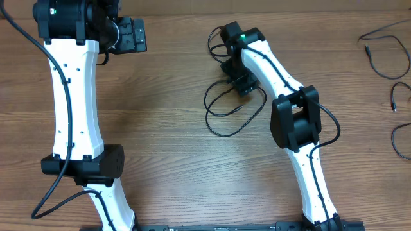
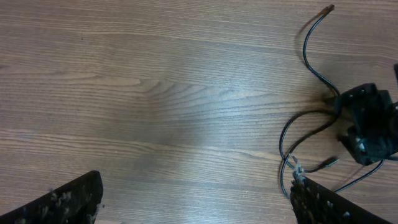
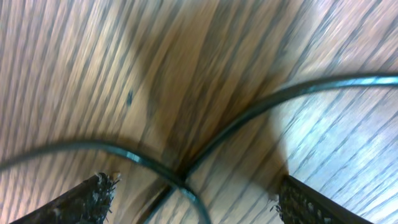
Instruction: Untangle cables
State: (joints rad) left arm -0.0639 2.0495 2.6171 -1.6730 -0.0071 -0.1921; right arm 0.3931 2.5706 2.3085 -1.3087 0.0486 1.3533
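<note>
A tangle of thin black cables (image 1: 223,135) lies in loose loops at the table's middle. My right gripper (image 1: 241,83) hangs right over its upper part, pointing down. In the right wrist view two cable strands (image 3: 298,90) cross just above the wood between the gripper's (image 3: 199,202) spread fingertips, which are open and grip nothing. My left gripper (image 1: 131,35) sits at the far left back, open over bare wood (image 2: 199,202). Its view shows the cable loops (image 2: 306,53) and the right gripper's black body (image 2: 370,124) at the right.
More thin black cables (image 1: 367,50) lie spread at the table's far right edge, with another loop (image 1: 397,138) lower down. The white arm links stand at the left (image 1: 74,96) and at the right (image 1: 308,173).
</note>
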